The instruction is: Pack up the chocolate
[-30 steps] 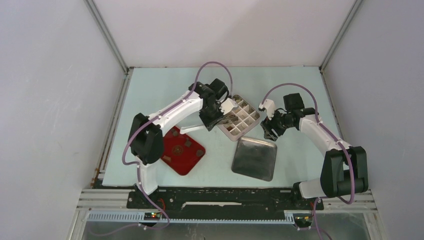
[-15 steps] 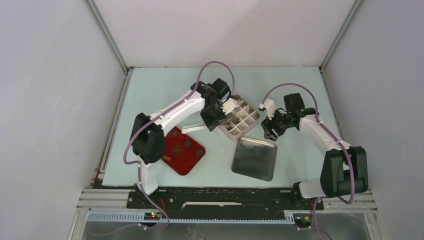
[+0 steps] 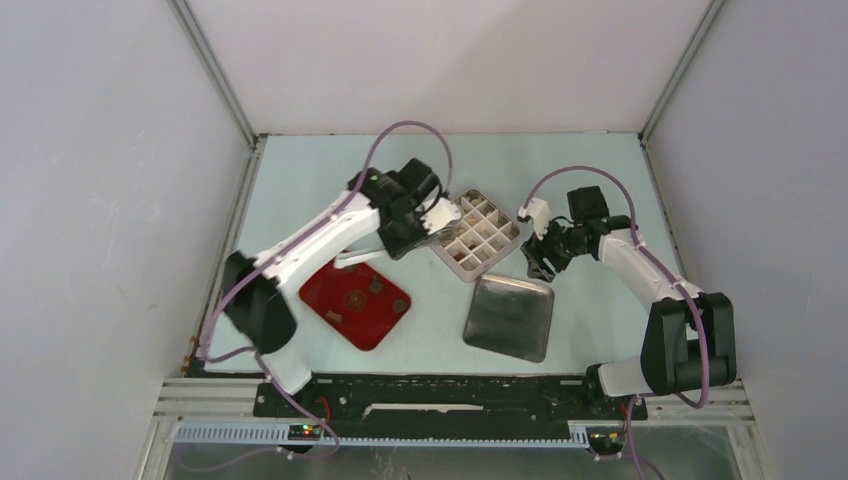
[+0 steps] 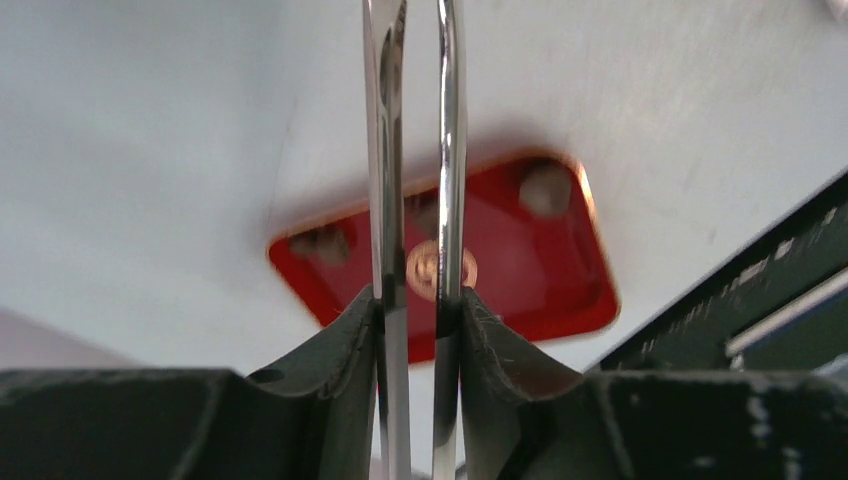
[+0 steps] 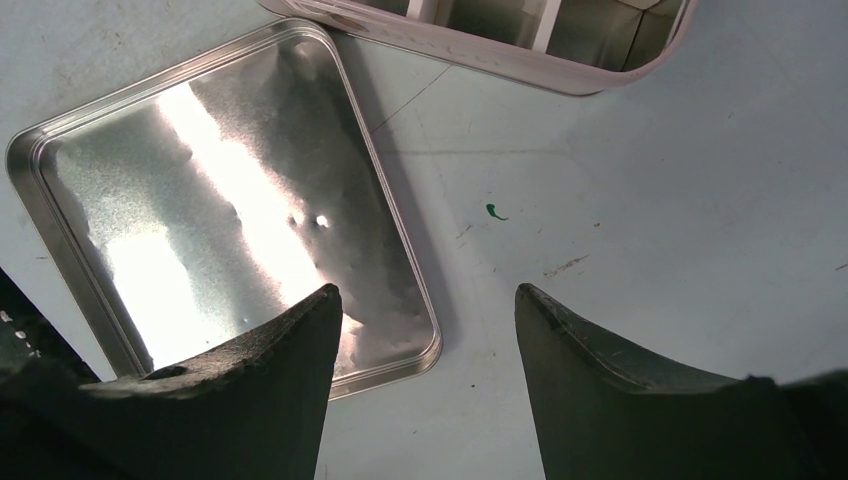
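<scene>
My left gripper [image 3: 402, 238] is shut on the handle of the metal tongs [image 3: 358, 259], whose tips reach out towards the compartment box. In the left wrist view the gripper [image 4: 418, 300] pinches the two tong arms [image 4: 386, 150], which stand slightly apart with nothing between them. Below lies the red tray [image 4: 540, 290] with dark brown chocolate lumps [image 4: 545, 187] and a round copper-coloured piece [image 4: 425, 268]. From above, a few chocolate pieces [image 3: 375, 286] show on the tray. My right gripper [image 3: 540, 258] is open and empty.
A pale box with a grid of compartments [image 3: 478, 235] stands mid-table, its edge also in the right wrist view [image 5: 500, 45]. A silver metal lid [image 3: 510, 317] lies near it, under my right gripper [image 5: 425, 300] at its corner [image 5: 220, 220].
My left arm has swung left, carrying the tongs from over the compartment box towards the red tray. The right arm has not moved.
</scene>
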Tool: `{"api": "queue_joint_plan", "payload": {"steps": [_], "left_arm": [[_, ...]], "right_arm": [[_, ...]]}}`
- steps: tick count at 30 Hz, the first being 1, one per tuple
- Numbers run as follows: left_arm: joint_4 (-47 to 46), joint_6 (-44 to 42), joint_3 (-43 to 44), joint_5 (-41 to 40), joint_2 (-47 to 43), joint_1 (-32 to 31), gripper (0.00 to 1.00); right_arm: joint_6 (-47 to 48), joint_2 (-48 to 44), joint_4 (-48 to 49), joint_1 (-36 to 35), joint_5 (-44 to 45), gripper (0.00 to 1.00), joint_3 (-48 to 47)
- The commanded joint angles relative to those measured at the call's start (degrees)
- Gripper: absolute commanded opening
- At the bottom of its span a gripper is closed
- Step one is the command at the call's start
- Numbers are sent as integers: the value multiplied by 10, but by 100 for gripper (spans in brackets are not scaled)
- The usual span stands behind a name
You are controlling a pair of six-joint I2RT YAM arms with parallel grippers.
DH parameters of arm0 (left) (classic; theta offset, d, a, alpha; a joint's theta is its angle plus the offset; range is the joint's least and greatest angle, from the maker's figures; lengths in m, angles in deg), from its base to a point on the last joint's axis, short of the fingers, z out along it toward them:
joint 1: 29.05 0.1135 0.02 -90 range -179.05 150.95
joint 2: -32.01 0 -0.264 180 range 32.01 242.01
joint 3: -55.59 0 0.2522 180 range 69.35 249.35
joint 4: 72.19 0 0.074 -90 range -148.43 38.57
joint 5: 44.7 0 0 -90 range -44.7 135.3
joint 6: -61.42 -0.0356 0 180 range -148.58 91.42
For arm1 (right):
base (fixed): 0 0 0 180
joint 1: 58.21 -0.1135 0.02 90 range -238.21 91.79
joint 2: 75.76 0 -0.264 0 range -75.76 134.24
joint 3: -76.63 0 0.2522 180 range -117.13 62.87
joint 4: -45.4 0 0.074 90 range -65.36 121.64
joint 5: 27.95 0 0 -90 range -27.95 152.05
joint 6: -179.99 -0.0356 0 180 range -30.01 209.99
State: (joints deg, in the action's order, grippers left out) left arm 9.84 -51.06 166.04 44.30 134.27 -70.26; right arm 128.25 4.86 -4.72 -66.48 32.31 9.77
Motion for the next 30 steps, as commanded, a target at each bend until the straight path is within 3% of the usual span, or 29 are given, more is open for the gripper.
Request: {"api": "queue_joint_plan", "payload": {"steps": [1,5,11,17,30], "left_arm": [[65,-69,-104,-85,-141,3,34],[112,-123,-224,-118,-240,39,34],[176,-212,-326,-122,-355,130,30],[133,-346,-444,-177,-497,139,33],[51,-430,-510,-239,-511,159,37]], "right_arm": [[13,-5,-4,-11,-10,67,-14],[15,-7,-6,-19,-9,67,-14],[18,-5,-6,-32,-4,67,-14],[19,1,-6,-46,4,67,-14],[16,-5,-8,-45,8,67,-13]]}}
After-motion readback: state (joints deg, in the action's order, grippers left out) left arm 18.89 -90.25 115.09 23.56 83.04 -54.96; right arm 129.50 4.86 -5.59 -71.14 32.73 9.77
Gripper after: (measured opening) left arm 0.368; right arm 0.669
